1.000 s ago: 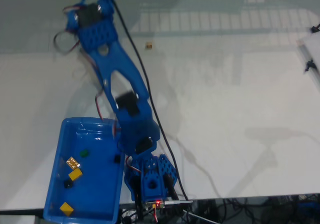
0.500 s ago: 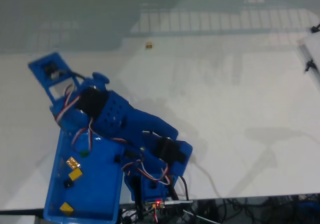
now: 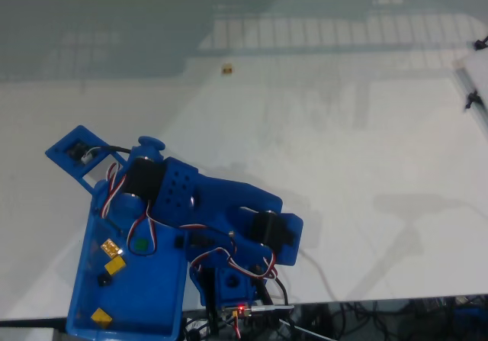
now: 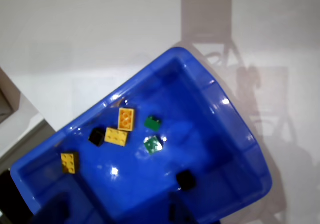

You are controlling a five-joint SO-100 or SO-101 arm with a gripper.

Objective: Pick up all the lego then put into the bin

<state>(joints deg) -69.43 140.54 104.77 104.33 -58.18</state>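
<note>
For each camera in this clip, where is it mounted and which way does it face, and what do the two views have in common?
Fixed view: sits high above the near table edge, looking down on the white table, the folded blue arm and one stray brick far off.
Wrist view: rides on the arm, aimed straight down into the blue bin; it shows the arm's shadow and the gripper's blue fingers at the bottom edge.
Shared: both show the bin with yellow, green and dark bricks inside.
</note>
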